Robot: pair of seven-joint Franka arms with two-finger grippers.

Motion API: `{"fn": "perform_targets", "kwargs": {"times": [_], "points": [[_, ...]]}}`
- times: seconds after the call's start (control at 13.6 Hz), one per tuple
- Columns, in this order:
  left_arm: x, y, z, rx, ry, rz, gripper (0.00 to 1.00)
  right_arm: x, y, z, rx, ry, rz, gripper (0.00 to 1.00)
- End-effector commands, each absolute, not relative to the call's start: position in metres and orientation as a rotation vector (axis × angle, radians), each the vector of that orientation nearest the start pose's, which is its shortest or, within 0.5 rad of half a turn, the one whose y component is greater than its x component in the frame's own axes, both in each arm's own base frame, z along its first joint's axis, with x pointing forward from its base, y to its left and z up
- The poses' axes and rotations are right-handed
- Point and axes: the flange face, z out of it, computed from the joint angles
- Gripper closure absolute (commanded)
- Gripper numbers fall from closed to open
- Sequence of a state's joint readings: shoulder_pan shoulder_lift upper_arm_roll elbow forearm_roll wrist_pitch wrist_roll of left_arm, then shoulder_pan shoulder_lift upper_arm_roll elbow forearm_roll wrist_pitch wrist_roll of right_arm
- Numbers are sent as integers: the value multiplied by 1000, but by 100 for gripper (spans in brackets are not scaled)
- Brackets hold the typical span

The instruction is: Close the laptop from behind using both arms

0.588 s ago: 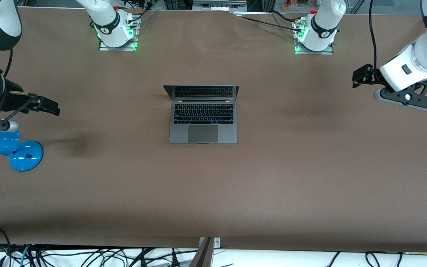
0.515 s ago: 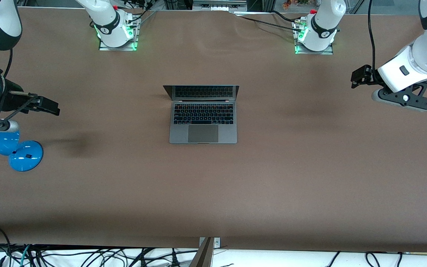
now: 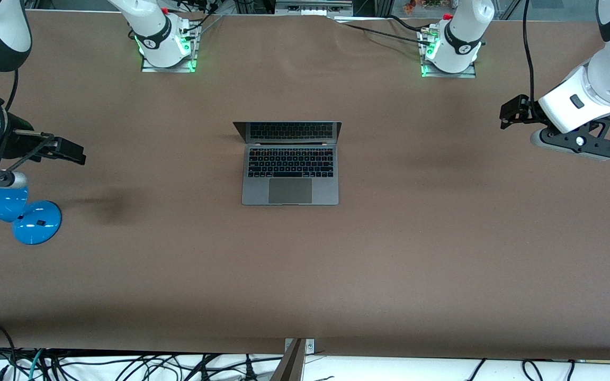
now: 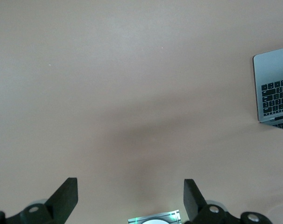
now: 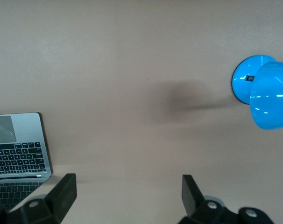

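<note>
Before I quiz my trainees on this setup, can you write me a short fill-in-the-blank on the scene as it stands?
1. The laptop on the table has its lid ____.
2. The lamp at the right arm's end of the table is ____ in colour.
3. The left pincer and the right pincer are both ____, holding nothing.
4. Neither pincer touches the ____.

Missing words: open; blue; open; laptop

Four white robot arms [image 3: 596, 79] with black joint bands and trailing black cables, two with green-lit bases [image 3: 167, 50] and two with black grippers.
</note>
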State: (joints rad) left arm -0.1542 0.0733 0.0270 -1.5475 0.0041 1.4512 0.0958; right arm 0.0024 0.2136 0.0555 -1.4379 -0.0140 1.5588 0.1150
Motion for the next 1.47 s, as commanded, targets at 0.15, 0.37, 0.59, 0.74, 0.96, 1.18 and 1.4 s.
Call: {"fn": "perform_targets", "kwargs": {"times": [0.15,0.37,0.59,0.74,0.96,1.18,1.4], "points": [[562,-80,587,-3078,351,263,0,611,32,571,-3141,76,137,0],[560,-95,587,-3072,394,257,0,611,34,570,-3142,80,134,0],[559,-110,590,-3068,434,248,0,613,40,567,-3137,64,135,0],[558,-118,590,-3063,457,244,0,615,38,564,-3084,86,142,0],[558,-120,604,-3071,468,201,0,613,50,559,-3071,61,165,0],[569,-123,601,-3070,467,193,0,615,92,533,-3068,-55,256,0],[576,-125,584,-3054,469,238,0,603,163,513,-3070,-226,335,6]]}}
